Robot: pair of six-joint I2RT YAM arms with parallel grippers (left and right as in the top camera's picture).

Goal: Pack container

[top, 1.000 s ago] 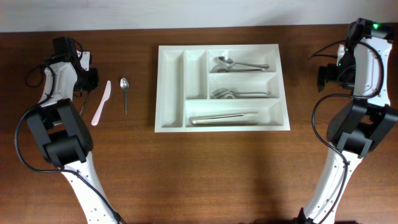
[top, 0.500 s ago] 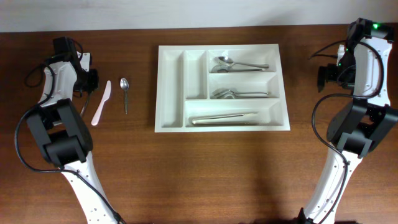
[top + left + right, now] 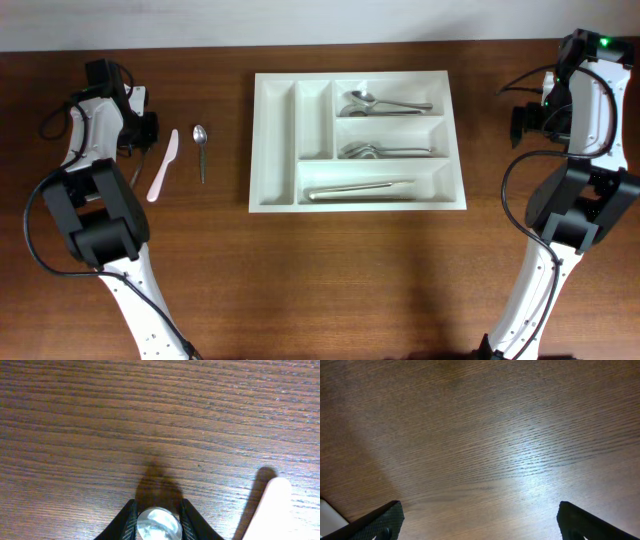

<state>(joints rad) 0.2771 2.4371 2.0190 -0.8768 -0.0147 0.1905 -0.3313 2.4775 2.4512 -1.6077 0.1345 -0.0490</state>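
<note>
The tray (image 3: 275, 140) lies flat on the table (image 3: 320, 280) between the two claws, well apart from both, its long axis running from one claw toward the other. Its two narrow slots sit at the end toward the left claw (image 3: 143, 128) and run across that axis. The three long slots lie along the axis and reach to the end toward the right claw (image 3: 522, 122). Metal cutlery lies lengthwise in all three: spoons (image 3: 385, 103) in the far slot, a cluster (image 3: 385, 151) in the middle one too small to sort, and long plain pieces (image 3: 360, 189) in the near one, whose kind I cannot tell. Both narrow slots show only white floor. A pink knife (image 3: 163, 166) lies just beside the left claw on its tray side, and a spoon (image 3: 200, 148) lies just past it, apart from the knife, both crosswise to the tray's long axis. In the left wrist view only the knife's pale rounded tip shows, cut off at the lower edge. The left claw's fingers (image 3: 131, 520) stand narrow, with a shiny round bit (image 3: 158, 525) between them; I cannot tell what it is or whether it is gripped. The right claw stands wide, its finger ends showing at the two lower corners of its wrist view over bare wood. A white corner (image 3: 326, 515) is cut off at that view's left edge, too little to identify.
</note>
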